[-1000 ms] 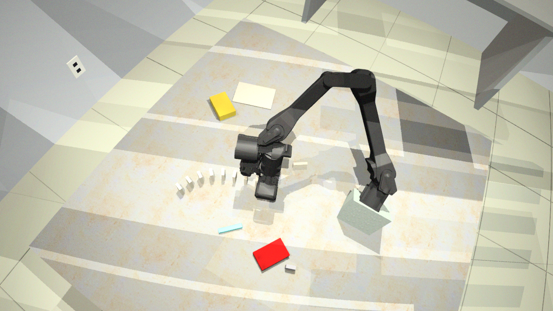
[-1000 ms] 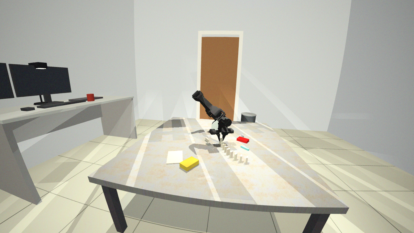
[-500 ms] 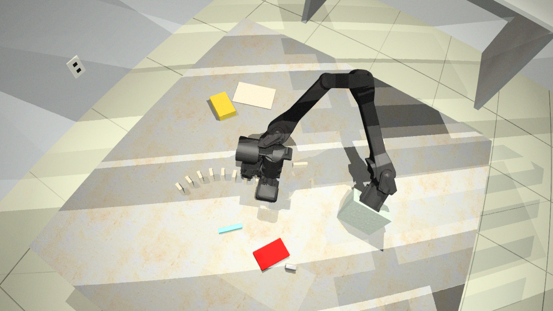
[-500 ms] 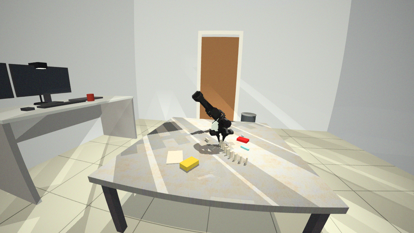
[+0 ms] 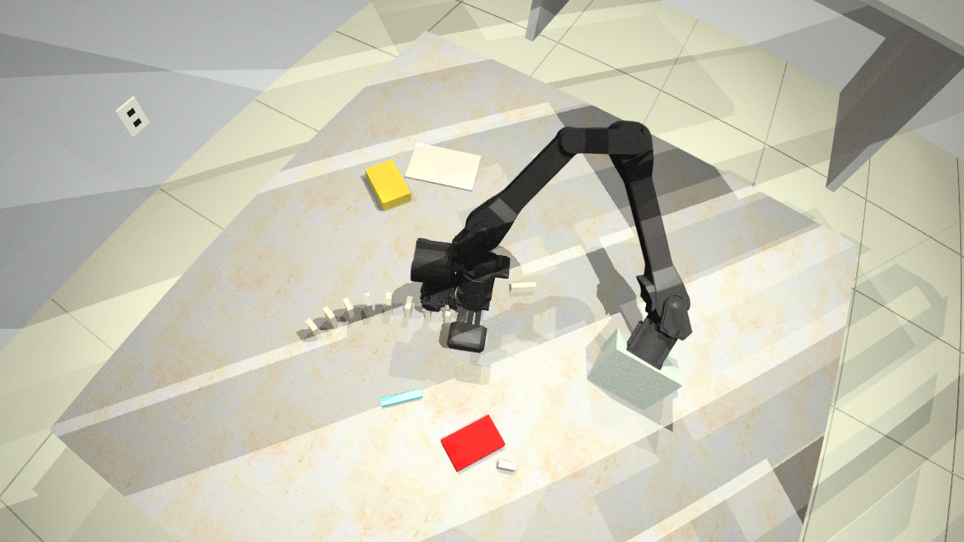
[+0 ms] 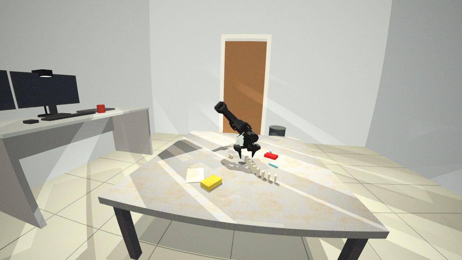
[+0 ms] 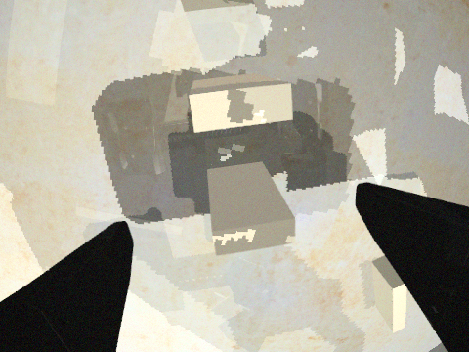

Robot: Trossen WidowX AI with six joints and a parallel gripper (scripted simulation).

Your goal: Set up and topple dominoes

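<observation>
A curved row of several cream dominoes (image 5: 347, 309) (image 6: 268, 177) (image 7: 269, 100) stands upright on the table. My gripper (image 6: 246, 157) (image 7: 246, 213) is open, low over the row's end nearest the arm's base. One domino (image 7: 236, 191) stands upright between the spread fingers, with a gap on each side, beside the row's neighbouring domino. In the top view the arm partly hides this end of the row. Another cream domino (image 5: 522, 287) (image 6: 231, 155) (image 7: 383, 293) lies flat away from the row, partly behind one finger in the wrist view.
A yellow block (image 5: 387, 183) (image 6: 210, 182) and a pale sheet (image 5: 443, 166) (image 6: 194, 174) lie on one side of the row. A cyan bar (image 5: 401, 398) (image 6: 273, 165), red block (image 5: 473, 443) (image 6: 270, 156) and small white block (image 5: 506, 464) lie on the other. A pale green block (image 5: 633, 380) is by the arm's base.
</observation>
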